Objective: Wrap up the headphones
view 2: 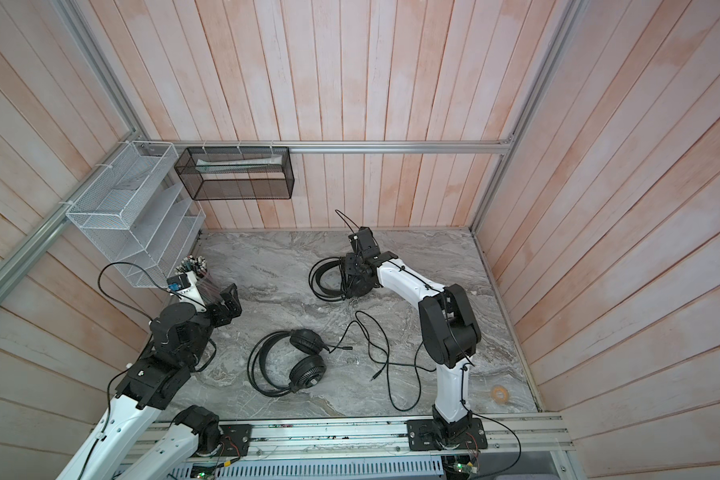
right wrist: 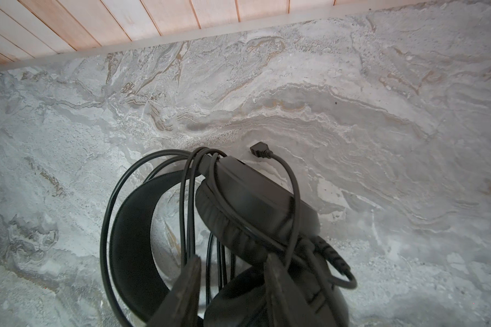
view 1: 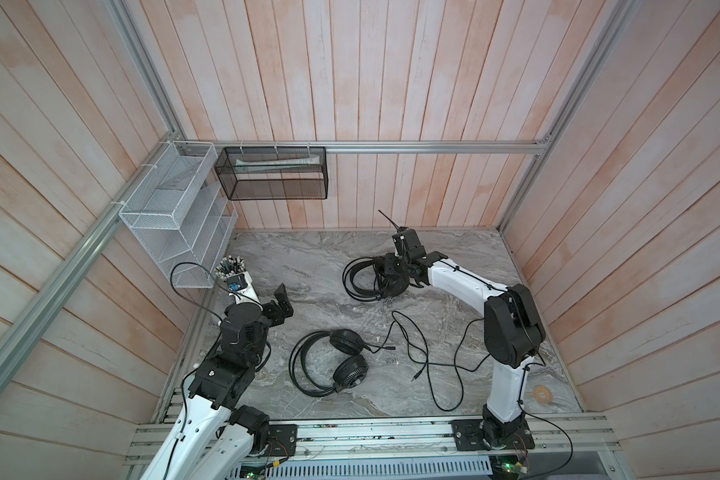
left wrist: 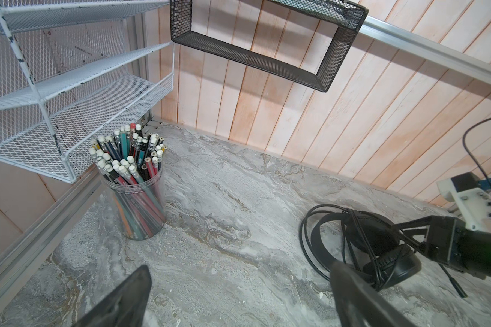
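Far left, the clear plastic cup of pencils stands near my left claw. That claw hangs released, jaws wide, holding nothing, and a careless swing from there could tip the cup.

Next is the near black over-ear headset, lying flat and unwrapped on the grey marbled tabletop. Beyond it lies the far black over-ear headset, with several turns of its thin black cord around the earcups. My right claw hovers above it, jaws half parted over those turns. They pinch nothing.

Rightmost, the near headset's long loose black cable sprawls toward the foot of my right arm.

My worry is the far headset's right-angle plug, which pokes free and untucked. I judge the turns may slacken when I lift off, or a strand may catch a fingertip and drag the headset along. The sprawled cable could also snag my right arm.

The right wrist view shows the turns and the plug, and the left one shows the turns too; in both top views my own wrist hides them. Only the top views show the near headset and its sprawl. The left wrist view gives the pencils plainly.
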